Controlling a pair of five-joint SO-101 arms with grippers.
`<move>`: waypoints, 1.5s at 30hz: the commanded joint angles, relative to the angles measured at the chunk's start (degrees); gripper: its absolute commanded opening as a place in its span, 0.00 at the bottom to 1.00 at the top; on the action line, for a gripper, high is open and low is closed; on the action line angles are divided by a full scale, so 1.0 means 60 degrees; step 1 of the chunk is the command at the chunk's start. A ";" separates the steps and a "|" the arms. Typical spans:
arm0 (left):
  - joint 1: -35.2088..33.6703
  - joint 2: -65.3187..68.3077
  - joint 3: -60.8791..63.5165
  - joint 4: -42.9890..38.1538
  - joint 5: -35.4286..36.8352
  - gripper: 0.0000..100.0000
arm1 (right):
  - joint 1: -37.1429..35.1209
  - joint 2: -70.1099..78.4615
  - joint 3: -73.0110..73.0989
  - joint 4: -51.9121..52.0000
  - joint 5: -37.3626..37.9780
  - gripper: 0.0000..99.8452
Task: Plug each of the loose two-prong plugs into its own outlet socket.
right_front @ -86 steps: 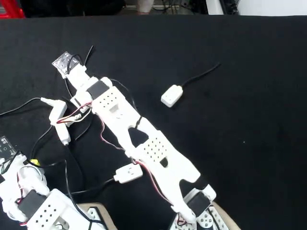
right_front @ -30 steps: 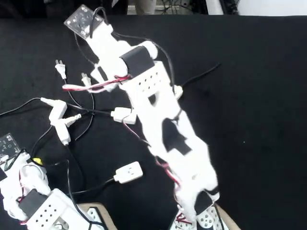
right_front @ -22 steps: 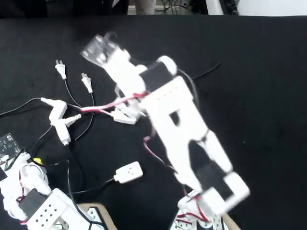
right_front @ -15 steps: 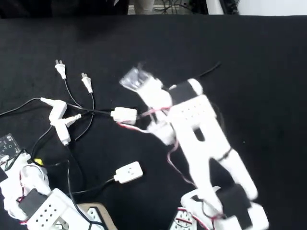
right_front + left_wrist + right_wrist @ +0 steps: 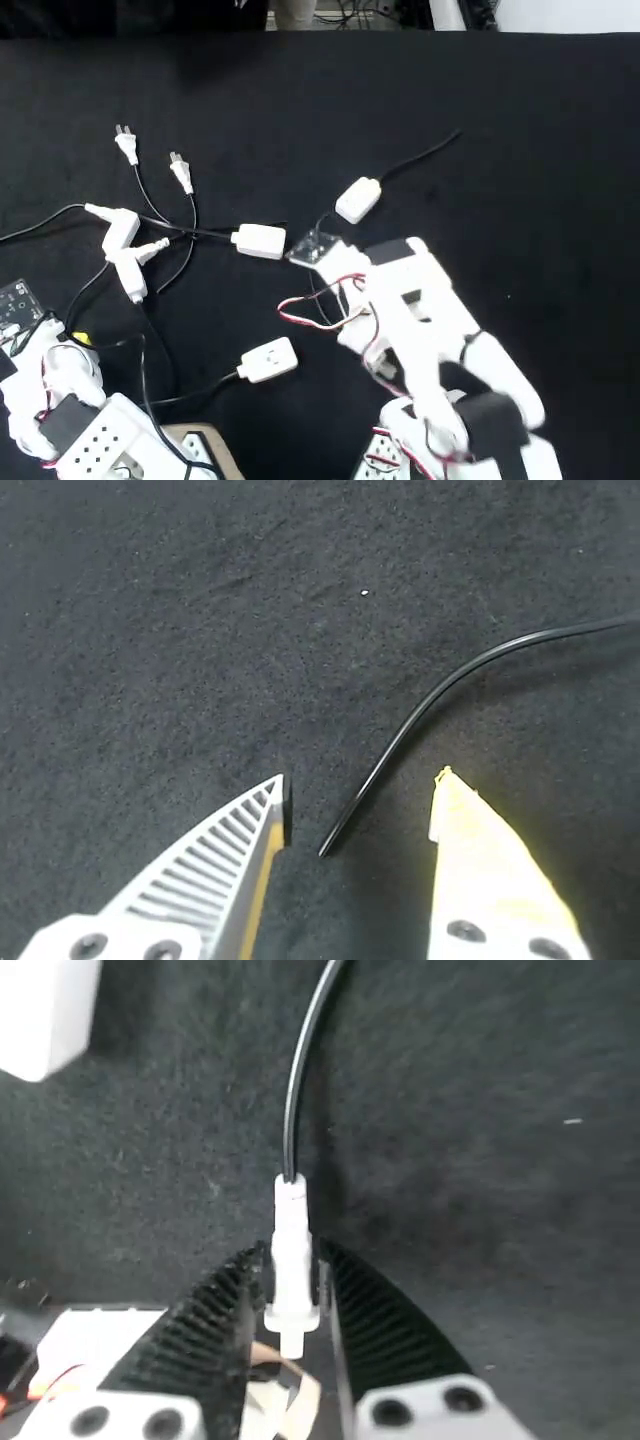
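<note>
The black table (image 5: 540, 150) carries 3 white outlet sockets: the middle socket (image 5: 357, 199), the left socket (image 5: 259, 241) and, closer to the arms, the near socket (image 5: 268, 360). The right gripper (image 5: 290, 1260) is clamped on a slim white plug (image 5: 290, 1225) between the first 2. At far left lie the outer plug (image 5: 125, 143) and inner plug (image 5: 180, 170), prongs bare. The left gripper (image 5: 360, 780) is half open, gripping nothing; a black cable (image 5: 450, 680) ends between its fingers.

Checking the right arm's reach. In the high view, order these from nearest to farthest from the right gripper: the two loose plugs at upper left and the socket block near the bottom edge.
1. socket block, near the bottom edge, below and left of the right gripper.
2. inner plug, upper left, the one of the pair closer to the centre.
3. outer plug, farthest up and left.
</note>
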 commanded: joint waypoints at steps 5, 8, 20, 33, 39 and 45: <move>0.0081 0.0015 0.0183 0.0073 -0.0103 0.24 | 0.0132 0.3099 -0.1780 0.0557 0.0059 0.06; 0.0081 0.0015 0.0183 0.0073 -0.0103 0.24 | 0.0015 0.4125 -0.2542 0.0923 0.0059 0.11; 0.0081 0.0015 0.0183 0.0073 -0.0103 0.24 | -0.1114 0.5209 -0.3231 0.1949 -0.0337 0.04; 0.0081 0.0015 0.0183 0.0088 -0.0103 0.24 | -0.1114 0.3963 -0.3861 0.2608 -0.1026 0.01; 0.0081 0.0015 0.0183 0.0088 -0.0103 0.24 | -0.1084 -0.0095 -0.3890 0.4088 -0.1392 0.01; 0.0125 0.0015 0.0183 0.0088 -0.0103 0.24 | -0.1055 -0.4608 -0.3890 0.3868 -0.2125 0.01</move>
